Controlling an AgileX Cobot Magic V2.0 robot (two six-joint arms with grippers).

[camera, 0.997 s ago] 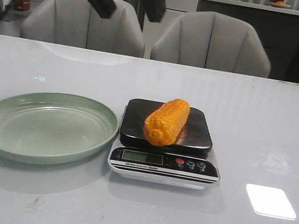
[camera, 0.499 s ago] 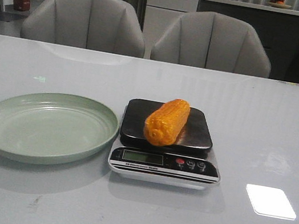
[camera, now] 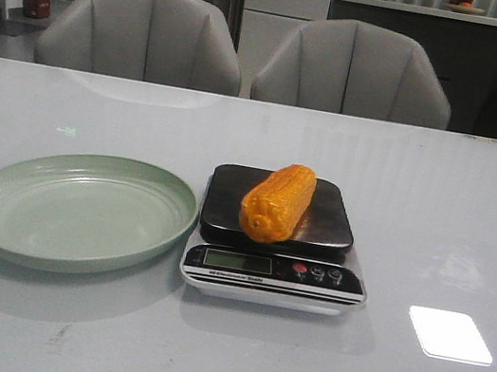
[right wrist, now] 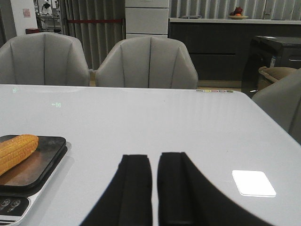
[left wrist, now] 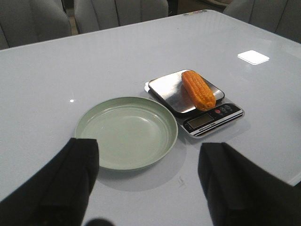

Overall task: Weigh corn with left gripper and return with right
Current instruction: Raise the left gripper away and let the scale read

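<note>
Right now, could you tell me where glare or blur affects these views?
Front view: a bright rectangular glare patch on the table, right of the scale. Left wrist view: the same patch beyond the scale; the left gripper fingers look soft, out of focus.

A line of small print ran under the display (camera: 237,261) on the scale (camera: 272,281), too small to read for certain. The display showed no legible digits. Nothing else bore readable text.
</note>
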